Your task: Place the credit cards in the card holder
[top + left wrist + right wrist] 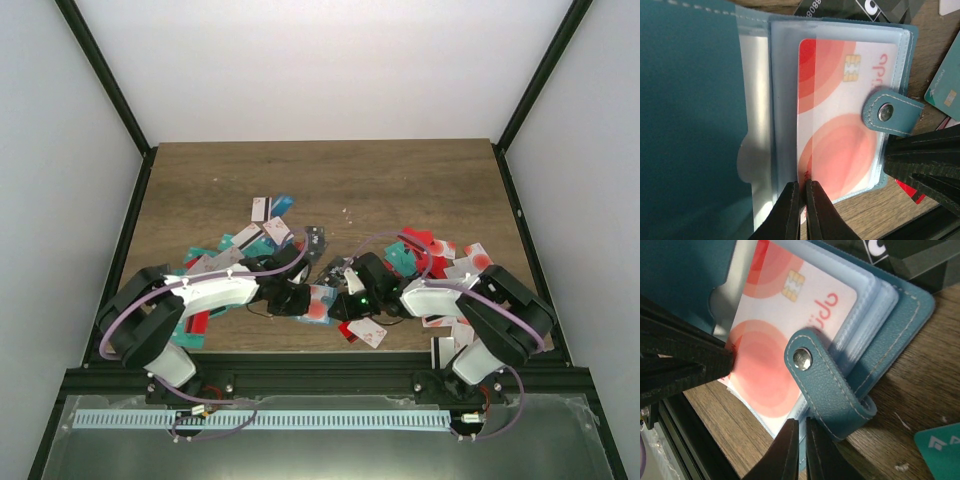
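Observation:
The teal-blue card holder [690,125] lies open near the table's front middle [322,296], its clear sleeves showing. A white credit card with red circles [840,115] sits mostly inside a sleeve. My left gripper [802,187] is shut on that card's near edge. My right gripper [801,426] is shut on the holder's right edge [900,330], just beside the clasp tab [825,385]. In the top view the left gripper [305,300] and right gripper [338,305] meet at the holder. The same card shows in the right wrist view [765,370].
Loose cards lie in a heap at the left [250,245] and another at the right [445,258]. A white-and-red card [368,332] lies near the front edge. A teal-green card [945,90] and black cards [860,7] lie beside the holder.

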`<action>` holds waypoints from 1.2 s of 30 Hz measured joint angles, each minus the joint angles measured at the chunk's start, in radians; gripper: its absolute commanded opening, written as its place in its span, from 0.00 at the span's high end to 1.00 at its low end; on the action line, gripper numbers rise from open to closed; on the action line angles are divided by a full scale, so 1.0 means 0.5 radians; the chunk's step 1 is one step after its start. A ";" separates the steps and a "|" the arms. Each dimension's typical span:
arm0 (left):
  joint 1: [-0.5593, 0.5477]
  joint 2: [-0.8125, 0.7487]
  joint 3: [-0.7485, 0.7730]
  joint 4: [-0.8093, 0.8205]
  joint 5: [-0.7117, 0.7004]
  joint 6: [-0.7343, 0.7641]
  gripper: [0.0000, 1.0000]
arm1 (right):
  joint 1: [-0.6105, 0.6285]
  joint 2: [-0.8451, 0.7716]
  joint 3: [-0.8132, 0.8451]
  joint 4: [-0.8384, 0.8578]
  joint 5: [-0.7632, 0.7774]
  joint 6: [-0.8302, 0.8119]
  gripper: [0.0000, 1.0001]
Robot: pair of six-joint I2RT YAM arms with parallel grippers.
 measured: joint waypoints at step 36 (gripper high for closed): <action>0.002 0.020 0.247 -0.316 0.024 0.188 0.85 | -0.002 -0.029 0.077 0.014 -0.185 -0.085 0.82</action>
